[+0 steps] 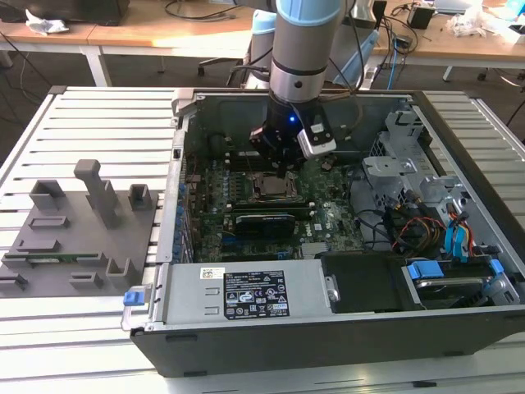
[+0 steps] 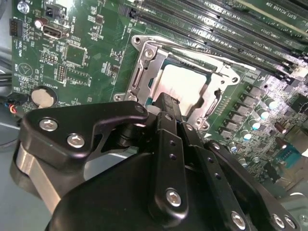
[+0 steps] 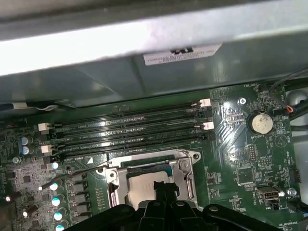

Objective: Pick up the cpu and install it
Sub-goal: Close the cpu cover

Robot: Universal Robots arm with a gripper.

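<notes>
Nearest the lens in the second wrist view: my gripper (image 2: 168, 100), black linkage in front. Fingers are sitting together with nothing between them, tips at the near edge of the cpu (image 2: 185, 86). Touching or just above, I cannot tell.

Scanning the exterior view from its left:
- Grey fixture tray (image 1: 74, 226) is lying on the slatted counter (image 1: 107, 115), well apart from the work.
- Open computer case (image 1: 246, 349) is sitting next to it, with the motherboard (image 1: 212, 179) showing inside.
- My arm (image 1: 303, 41) is standing upright over the case and reaching straight down, wrist pointing at the board, gripper hanging over the socket.
- Drive cage (image 1: 394, 164) and loose cables (image 1: 418, 226) are sitting toward that view's right.

Progress, as I am judging it: nothing is picked up. The cpu is lying flat in the socket, with the metal socket frame (image 2: 144, 72) around it. I cannot tell whether the frame is latched, so that part may be left.
</notes>
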